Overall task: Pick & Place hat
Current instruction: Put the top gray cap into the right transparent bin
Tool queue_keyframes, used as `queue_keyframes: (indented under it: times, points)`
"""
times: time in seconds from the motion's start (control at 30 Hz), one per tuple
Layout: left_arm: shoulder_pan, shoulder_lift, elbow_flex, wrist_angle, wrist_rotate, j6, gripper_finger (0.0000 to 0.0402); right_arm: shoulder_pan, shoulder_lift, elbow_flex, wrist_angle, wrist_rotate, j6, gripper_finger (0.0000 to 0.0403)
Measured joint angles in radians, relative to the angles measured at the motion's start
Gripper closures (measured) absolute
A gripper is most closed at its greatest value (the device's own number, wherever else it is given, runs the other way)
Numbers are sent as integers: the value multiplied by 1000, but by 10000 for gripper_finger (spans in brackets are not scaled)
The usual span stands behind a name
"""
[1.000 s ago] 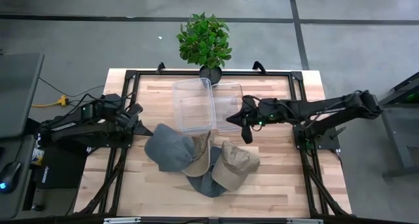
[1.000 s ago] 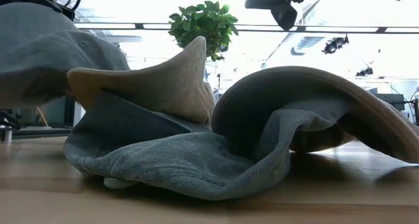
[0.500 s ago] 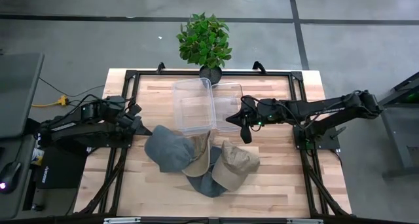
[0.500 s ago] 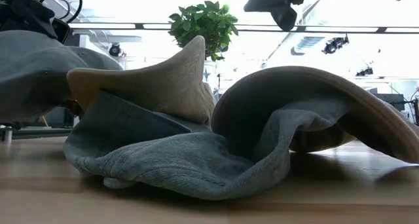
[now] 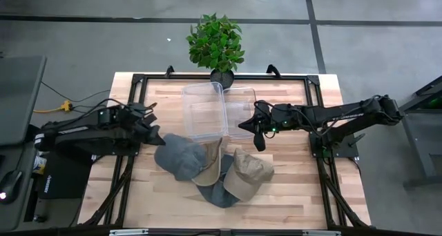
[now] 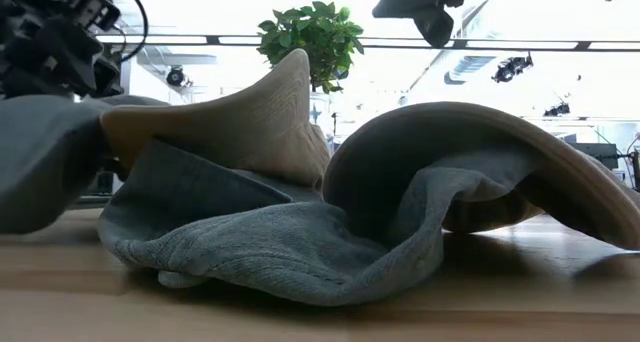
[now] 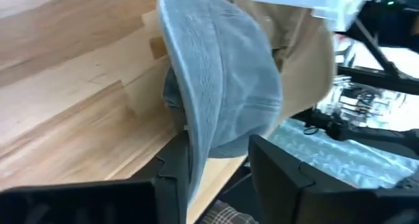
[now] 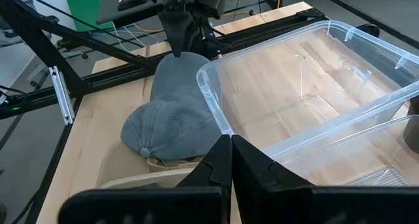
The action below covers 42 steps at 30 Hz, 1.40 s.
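Observation:
A grey-blue cap (image 5: 179,156) lies at the left of a pile of caps; it also shows in the low view (image 6: 40,162) and in the right wrist view (image 8: 171,119). My left gripper (image 5: 155,131) is at the cap's left end, partly open. A tan cap (image 5: 211,161), an olive cap (image 5: 250,172) and a denim cap (image 5: 221,193) beneath them make up the rest of the pile. My right gripper (image 5: 260,141) is shut and hangs above the table beside the clear bins, touching nothing. My left gripper (image 7: 216,155) has the grey-blue cap's brim edge (image 7: 196,135) between its two parted fingers. The fingers (image 8: 178,34) come slanting down from the table's left side. The brim is raised toward the gripper, and the crown (image 8: 157,135) rests on the table against the tan cap.
Two clear plastic bins stand side by side at the table's far middle, one (image 5: 205,110) taller and one (image 5: 240,113) behind the right gripper. A potted plant (image 5: 216,44) stands at the far edge. Black frame rails (image 5: 131,98) run along the table's sides.
My left gripper has moved a little toward the table's right and down, and has partly opened at the grey-blue cap. The cap, which hung high at the left of the low view, has sunk until its crown sits on the table. The right arm has kept still.

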Motion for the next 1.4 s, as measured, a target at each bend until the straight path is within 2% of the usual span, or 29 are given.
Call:
queue_keyframes:
  times: [0.27, 0.5, 0.7, 0.83, 0.97, 1.23, 1.4]
  points:
    - [0, 148, -9, 14, -8, 42, 273, 0, 0, 0, -1, 0, 23, 402]
    - [0, 250, -9, 137, 19, 35, 273, 0, 0, 0, -3, 0, 27, 402]
    - [0, 319, -9, 152, 19, 35, 274, 0, 0, 0, -3, -1, 27, 402]
    - [0, 337, -9, 149, 20, 36, 307, 0, 0, 0, -4, 0, 27, 402]
    - [0, 336, -9, 155, 25, 51, 385, 0, 0, 0, -7, -1, 27, 402]
    - [0, 288, 0, 136, 65, 57, 401, 0, -1, 0, -23, 0, 27, 402]
    - [0, 238, 73, 79, 72, 47, 401, 0, -1, 0, -21, -1, 24, 402]
